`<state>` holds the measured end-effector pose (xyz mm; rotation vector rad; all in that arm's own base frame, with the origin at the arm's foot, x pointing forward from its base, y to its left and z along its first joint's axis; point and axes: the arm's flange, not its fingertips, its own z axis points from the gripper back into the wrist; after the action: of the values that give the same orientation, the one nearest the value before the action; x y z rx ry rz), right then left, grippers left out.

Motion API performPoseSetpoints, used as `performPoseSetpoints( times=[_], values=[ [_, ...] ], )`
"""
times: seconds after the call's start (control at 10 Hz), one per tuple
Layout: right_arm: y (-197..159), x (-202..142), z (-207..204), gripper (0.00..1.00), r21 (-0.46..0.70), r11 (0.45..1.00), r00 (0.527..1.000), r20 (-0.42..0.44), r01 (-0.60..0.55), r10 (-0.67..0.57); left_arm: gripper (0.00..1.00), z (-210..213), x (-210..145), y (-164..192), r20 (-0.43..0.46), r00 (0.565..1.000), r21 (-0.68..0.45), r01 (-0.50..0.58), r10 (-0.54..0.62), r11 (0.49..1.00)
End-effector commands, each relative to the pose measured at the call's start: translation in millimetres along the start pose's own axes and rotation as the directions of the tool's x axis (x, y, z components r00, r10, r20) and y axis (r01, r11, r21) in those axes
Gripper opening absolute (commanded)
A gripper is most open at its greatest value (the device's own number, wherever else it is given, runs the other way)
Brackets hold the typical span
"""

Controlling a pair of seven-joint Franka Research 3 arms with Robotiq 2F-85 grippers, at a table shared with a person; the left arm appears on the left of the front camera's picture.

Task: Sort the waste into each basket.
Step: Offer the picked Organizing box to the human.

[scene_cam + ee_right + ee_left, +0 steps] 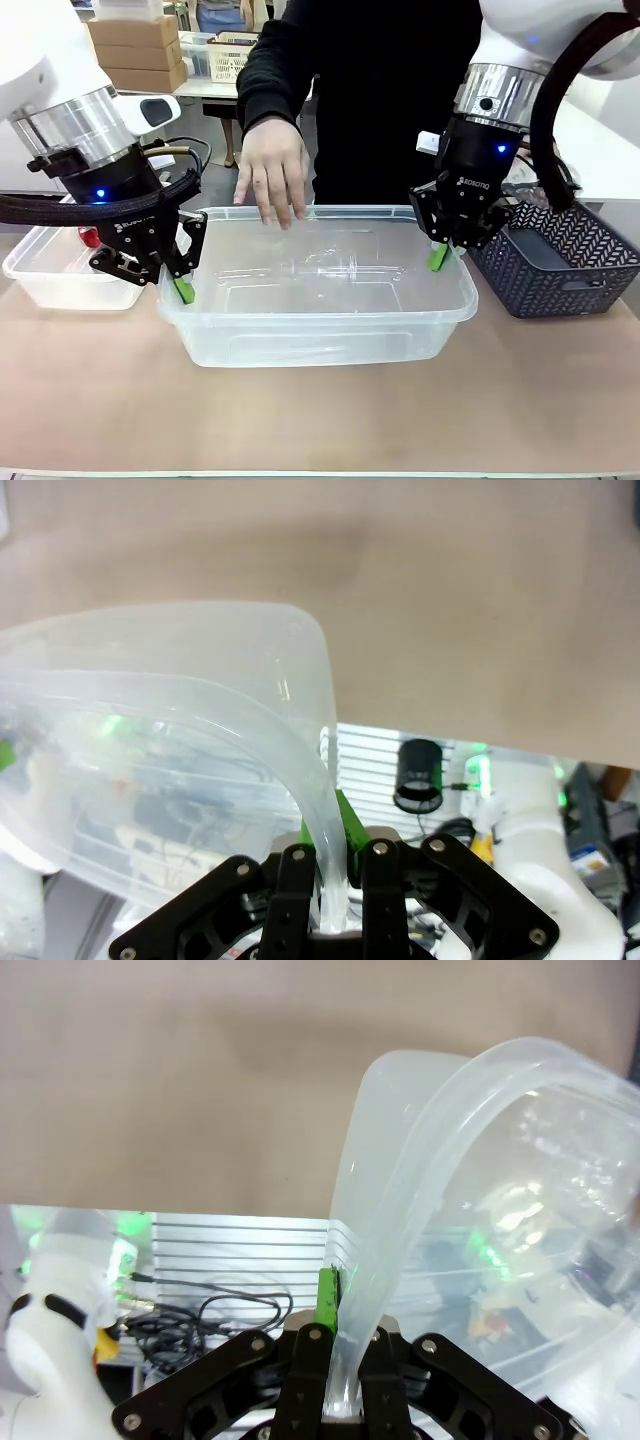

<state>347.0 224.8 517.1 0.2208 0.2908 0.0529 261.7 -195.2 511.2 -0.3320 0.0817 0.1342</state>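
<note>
A large clear plastic tub (320,320) is held up over mid-table with nothing inside. My left gripper (183,290) is shut on the tub's left rim, which runs between its green pads (327,1300). My right gripper (440,257) is shut on the right rim (325,810). Behind my left arm, a small clear basket (50,275) holds something red (88,237), seemingly a can, mostly hidden by the arm. A person's hand (272,180) hovers over the tub's far rim.
A dark woven basket (560,265) stands at the right, close to the large tub's right end. The tan tabletop (320,420) lies bare in front of the tub. Cardboard boxes (140,50) are stacked far back left.
</note>
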Motion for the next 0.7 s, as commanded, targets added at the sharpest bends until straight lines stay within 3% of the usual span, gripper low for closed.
performPoseSetpoints(
  times=[0.0, 0.6],
  values=[
    [-5.7, -0.9, 3.2, 0.0, -0.008, 1.0, 1.0, -0.012, 0.008, -0.008, 0.0, 6.5, 2.4, 6.0, 0.021, 0.999, -0.013, -0.041, 0.041, 0.999],
    [-5.7, -0.9, 3.2, 0.0, -0.008, 1.0, 1.0, -0.012, 0.008, -0.008, 0.0, 6.5, 2.4, 6.0, 0.021, 0.999, -0.013, -0.041, 0.041, 0.999]
  ],
)
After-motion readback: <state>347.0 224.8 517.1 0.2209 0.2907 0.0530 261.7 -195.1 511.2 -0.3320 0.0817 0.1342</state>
